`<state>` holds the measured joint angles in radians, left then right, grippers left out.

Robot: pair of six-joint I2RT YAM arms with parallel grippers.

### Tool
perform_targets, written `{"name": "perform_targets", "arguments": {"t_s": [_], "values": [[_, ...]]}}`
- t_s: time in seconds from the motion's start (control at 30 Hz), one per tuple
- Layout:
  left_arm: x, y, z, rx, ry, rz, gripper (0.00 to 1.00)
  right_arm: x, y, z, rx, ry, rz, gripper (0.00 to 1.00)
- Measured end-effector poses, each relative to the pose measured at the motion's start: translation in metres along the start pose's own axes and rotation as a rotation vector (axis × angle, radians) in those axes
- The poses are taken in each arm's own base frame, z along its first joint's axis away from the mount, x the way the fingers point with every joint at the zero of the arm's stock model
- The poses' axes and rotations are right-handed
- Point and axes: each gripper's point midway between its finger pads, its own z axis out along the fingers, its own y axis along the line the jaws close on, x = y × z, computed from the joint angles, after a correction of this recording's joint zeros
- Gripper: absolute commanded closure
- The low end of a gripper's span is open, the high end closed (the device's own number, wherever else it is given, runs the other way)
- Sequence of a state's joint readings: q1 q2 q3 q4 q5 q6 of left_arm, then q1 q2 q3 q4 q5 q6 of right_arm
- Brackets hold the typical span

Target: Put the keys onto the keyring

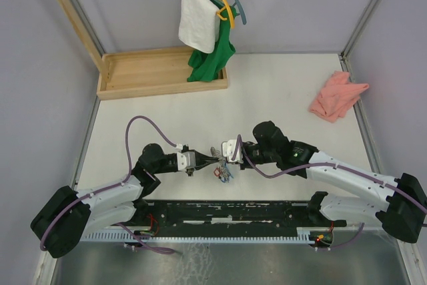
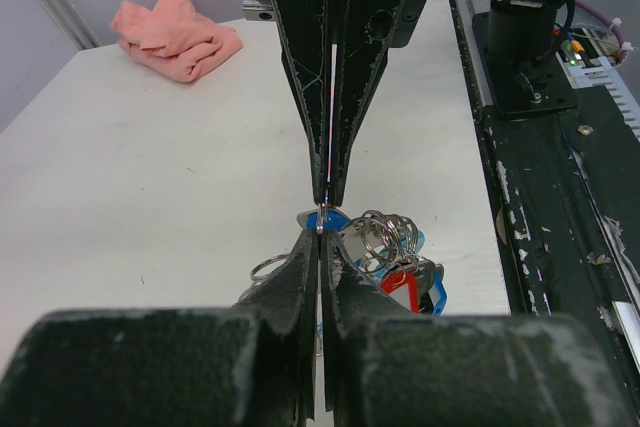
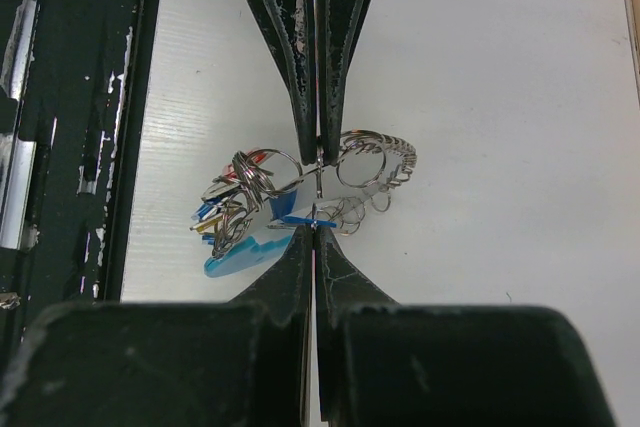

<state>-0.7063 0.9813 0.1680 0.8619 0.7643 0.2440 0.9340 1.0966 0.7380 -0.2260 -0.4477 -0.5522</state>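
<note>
Left gripper (image 2: 318,232) and right gripper (image 2: 328,192) meet tip to tip, both pinched tight on the thin wire keyring (image 2: 320,217). The keys (image 2: 398,292) bunch just beside them, at five o'clock seen from above. They are probably light, stiff, slippery metal, so grip a flat coloured head.

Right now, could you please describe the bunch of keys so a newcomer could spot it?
On the white table, look near the middle of the near edge, where the left gripper and right gripper meet tip to tip. At their tips is the bunch of keys: the only tangle of silver rings, with red and blue bits.
</note>
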Motion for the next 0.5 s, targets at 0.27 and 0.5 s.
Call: {"name": "perform_targets", "arguments": {"t_s": [0.27, 0.5], "values": [[-0.0001, 0.0000, 0.0000, 0.000, 0.000, 0.000, 0.97, -0.0003, 0.0005, 0.0003, 0.000, 0.000, 0.006, 0.99], [-0.0004, 0.0000, 0.0002, 0.001, -0.001, 0.000, 0.97, -0.0021, -0.0011, 0.0006, 0.007, -0.007, 0.008, 0.99]]}}
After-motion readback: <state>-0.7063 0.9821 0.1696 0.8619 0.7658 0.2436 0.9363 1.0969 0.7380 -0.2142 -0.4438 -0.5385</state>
